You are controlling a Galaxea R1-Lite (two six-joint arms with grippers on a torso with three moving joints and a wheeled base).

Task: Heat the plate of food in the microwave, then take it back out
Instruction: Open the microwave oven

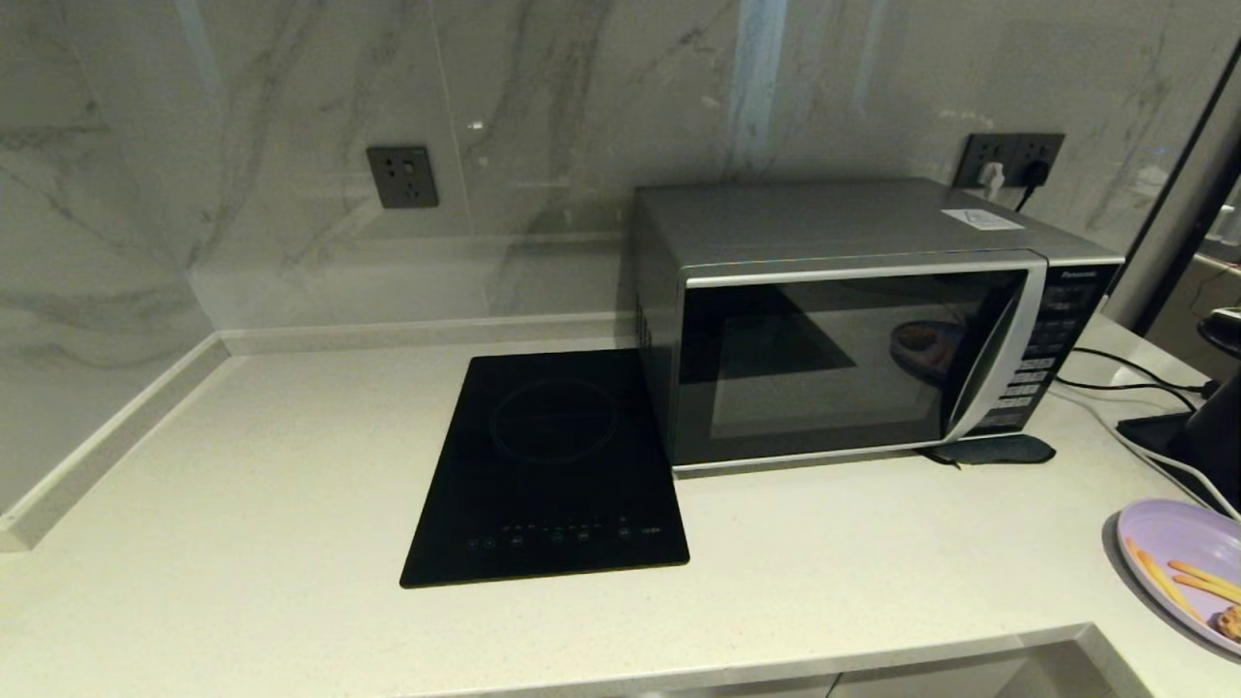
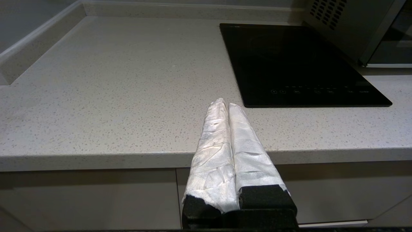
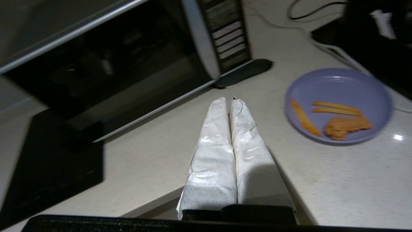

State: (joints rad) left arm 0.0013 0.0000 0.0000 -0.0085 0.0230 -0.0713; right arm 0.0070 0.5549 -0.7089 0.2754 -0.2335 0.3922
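Note:
The microwave [image 1: 853, 339] stands at the back right of the counter, its dark glass door closed; its door and button panel also show in the right wrist view [image 3: 109, 67]. The plate of food [image 1: 1188, 562] is a lavender plate with orange sticks and a brown crumbly piece, lying on the counter at the right edge, in front of the microwave. The plate [image 3: 338, 104] shows whole in the right wrist view. My right gripper [image 3: 228, 99] hovers over the counter's front edge, shut and empty, beside the plate and apart from it. My left gripper [image 2: 224, 103] is shut and empty at the front edge, left of the cooktop.
A flat black induction cooktop [image 1: 553, 465] lies left of the microwave. A dark flat object [image 1: 994, 449] sits under the microwave's front right corner. Cables [image 1: 1134, 373] and a black device [image 1: 1193, 431] crowd the far right. Marble walls close the back and left.

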